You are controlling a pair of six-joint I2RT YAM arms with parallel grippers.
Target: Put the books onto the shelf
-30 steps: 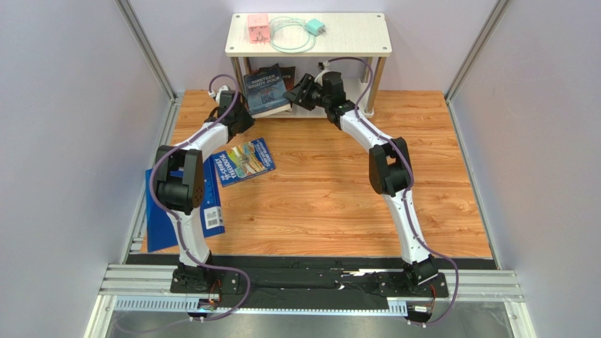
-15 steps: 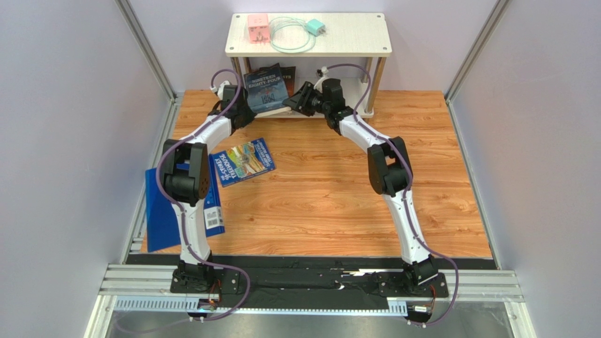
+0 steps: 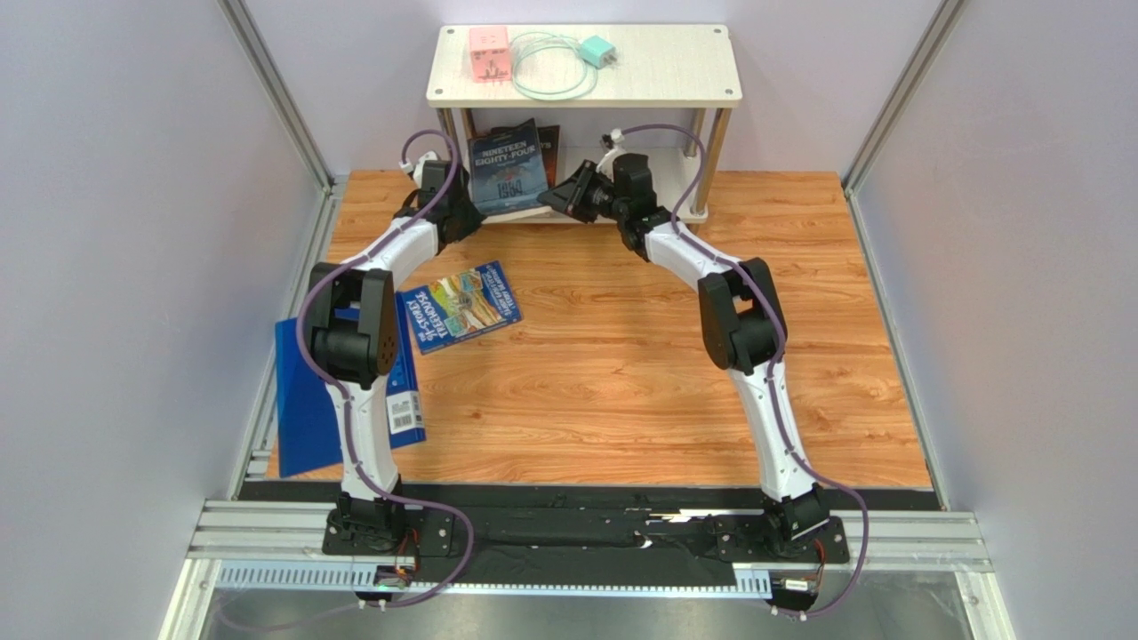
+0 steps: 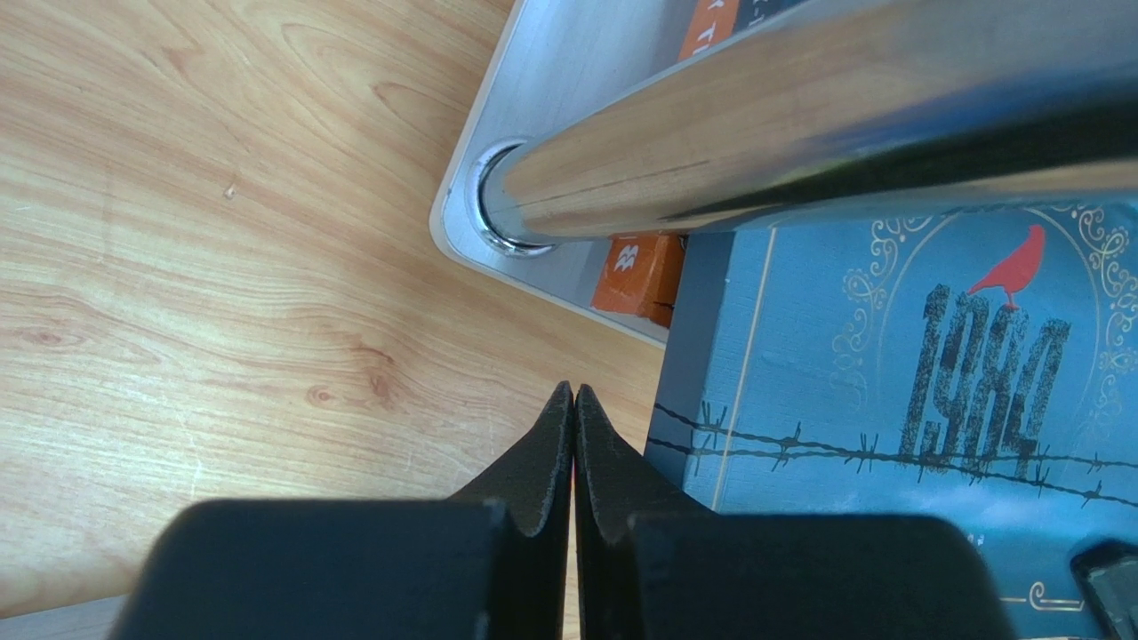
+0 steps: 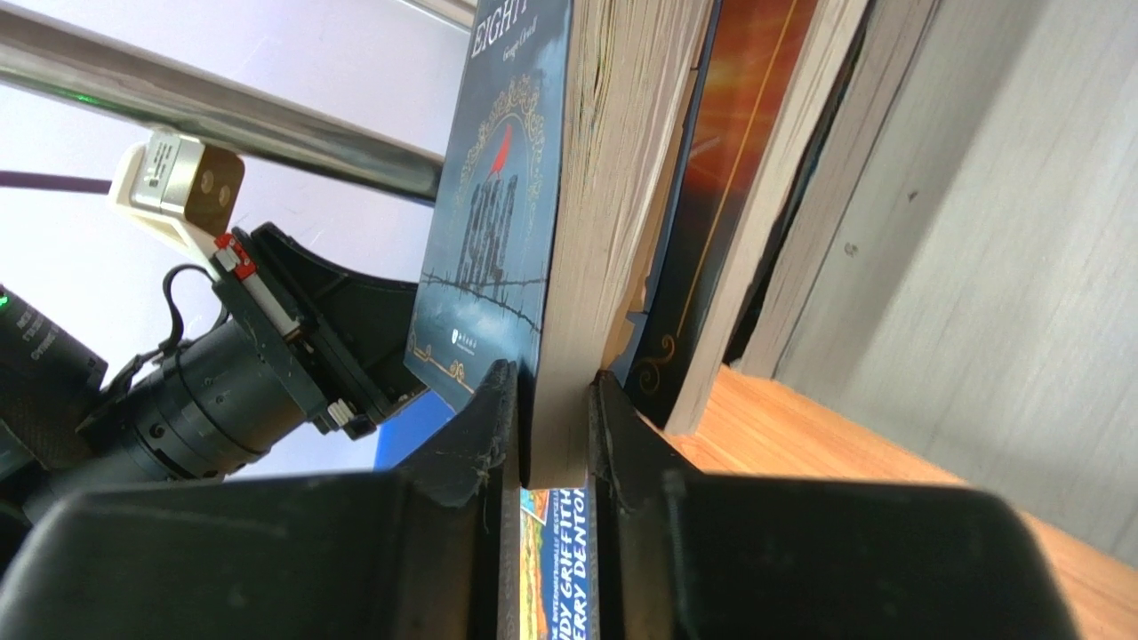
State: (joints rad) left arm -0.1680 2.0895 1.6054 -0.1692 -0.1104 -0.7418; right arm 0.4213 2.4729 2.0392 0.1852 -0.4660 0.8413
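1. A blue book (image 3: 305,400) lies flat at the 8 o'clock edge of the bench (image 3: 601,387). It is partly under the left arm, with its long axis from 12 to 6 o'clock.
2. The left claw (image 4: 573,427) is pressed together on nothing, beside the shelf's front-left post (image 4: 802,120).
3. A teal cartoon book (image 3: 461,304) lies flat at 6 o'clock from that claw, its long axis roughly 8 to 2 o'clock. "GRIFFITH" and "DENTON" can be read on it.
4. A blue-grey paperback (image 3: 508,167) stands tilted at the lower tier of the shelf (image 3: 668,80), long axis 12 to 6 o'clock and cover towards the arms. It reads "NINETEEN EIGHTY-FOUR" and "1984", with a red bird and barbed wire.
5. The right claw (image 5: 554,427) is clamped on the paperback's page edge at its 3 o'clock side.
6. A dark book (image 5: 721,160) leans behind the paperback, and an orange book (image 4: 641,274) lies on the lower board.
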